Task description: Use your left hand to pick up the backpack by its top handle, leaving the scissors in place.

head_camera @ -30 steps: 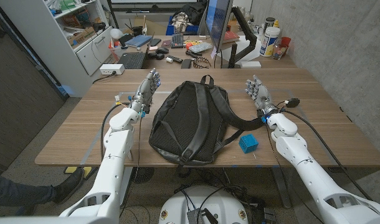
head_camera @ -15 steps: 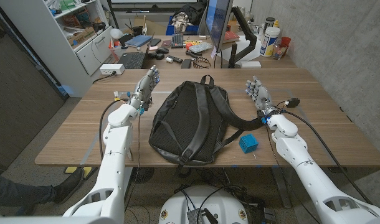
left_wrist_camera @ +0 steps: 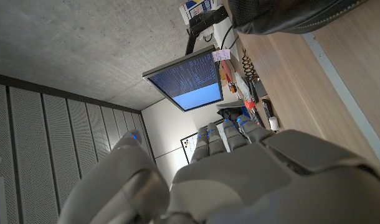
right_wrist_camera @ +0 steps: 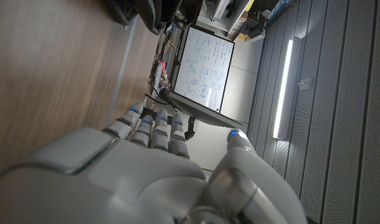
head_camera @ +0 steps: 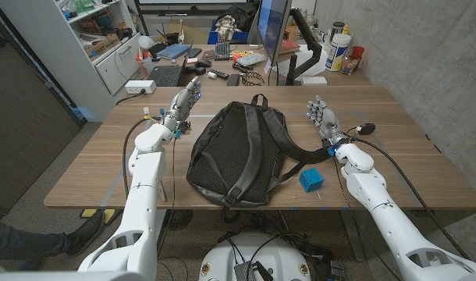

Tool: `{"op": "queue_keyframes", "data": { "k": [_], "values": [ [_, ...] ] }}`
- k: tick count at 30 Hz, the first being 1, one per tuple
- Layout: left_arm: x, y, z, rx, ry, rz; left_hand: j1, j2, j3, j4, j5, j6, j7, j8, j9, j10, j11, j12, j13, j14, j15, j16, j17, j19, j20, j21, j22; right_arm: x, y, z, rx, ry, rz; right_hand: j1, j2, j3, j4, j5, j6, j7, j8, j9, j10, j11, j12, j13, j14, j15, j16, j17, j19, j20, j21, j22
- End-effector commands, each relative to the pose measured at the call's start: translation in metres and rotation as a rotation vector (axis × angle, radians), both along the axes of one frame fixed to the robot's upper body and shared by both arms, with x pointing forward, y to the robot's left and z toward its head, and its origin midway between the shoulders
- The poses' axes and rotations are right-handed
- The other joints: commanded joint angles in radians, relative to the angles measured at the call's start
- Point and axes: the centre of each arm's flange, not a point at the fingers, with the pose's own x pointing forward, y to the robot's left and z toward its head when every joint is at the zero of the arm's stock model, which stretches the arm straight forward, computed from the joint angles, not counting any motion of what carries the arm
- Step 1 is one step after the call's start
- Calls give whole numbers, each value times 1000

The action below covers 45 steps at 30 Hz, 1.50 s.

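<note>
Spreading across the wooden table (head_camera: 394,168), the black backpack (head_camera: 238,152) lies flat between my two hands, its top handle (head_camera: 259,99) on the far end, to the right of my left hand (head_camera: 183,104). That hand is released, fingers apart and grasping nothing, well short of the handle. My right hand (head_camera: 322,117) is likewise unclenched beside the backpack's other flank, with a small blue box (head_camera: 310,179) nearer me than it.

A blue box (head_camera: 310,179) lies on the wooden table (head_camera: 394,148), a monitor (head_camera: 272,23) standing behind it.
</note>
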Motion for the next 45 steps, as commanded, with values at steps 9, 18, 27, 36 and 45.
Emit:
{"op": "queue_keyframes", "data": {
  "k": [9, 18, 27, 36, 45],
  "values": [
    [-4, -16, 23, 95, -21, 28, 25, 4, 5, -13, 2, 17, -1, 6, 2, 7, 2, 6, 3, 0, 2, 5, 4, -12, -39, 5, 3, -5, -6, -4, 6, -6, -5, 4, 6, -4, 0, 1, -2, 5, 2, 2, -1, 5, -2, 4, -4, 5, 0, 2, -2, 1, 1, 5],
    [-7, -19, 31, 116, -27, 45, 35, 10, 8, -17, 2, 20, -3, 6, 2, 8, 3, 7, 3, 1, 3, 6, 4, -14, -38, 6, 3, -7, -11, -9, 19, -2, -10, 3, 5, -6, -1, 1, 0, 9, 3, 2, 2, 4, -1, 5, -3, 5, 1, 2, -2, 1, 1, 5],
    [-9, -27, 42, 146, -42, 52, 43, 15, 10, -20, 0, 23, -3, 7, 3, 9, 3, 7, 3, 2, 3, 6, 4, -14, -37, 7, 4, -7, -11, -10, 15, 0, -4, 3, 6, -7, -1, 1, 2, 12, 3, 2, 4, 6, 0, 5, -2, 6, 1, 2, -2, 2, 2, 5],
    [-10, -37, 53, 183, -68, 71, 49, 19, 12, -22, -1, 22, -6, 6, 3, 9, 3, 8, 3, 2, 2, 6, 4, -17, -36, 7, 4, -8, -15, -11, 19, -6, -31, 2, 7, -9, -1, 1, 3, 12, 4, 2, 6, 6, 1, 5, 1, 6, 3, 3, -1, 2, 3, 5],
    [-13, -47, 61, 264, -87, 142, 55, 22, 13, -25, -3, 21, -3, 5, 3, 9, 2, 8, 3, 3, 2, 6, 4, -21, -35, 6, 4, -10, -18, -14, 33, -8, -41, 2, 7, -10, -1, 1, 8, 9, 6, 2, 14, 6, 4, 5, 7, 5, 5, 2, 3, 3, 5, 5]
  ]
}}
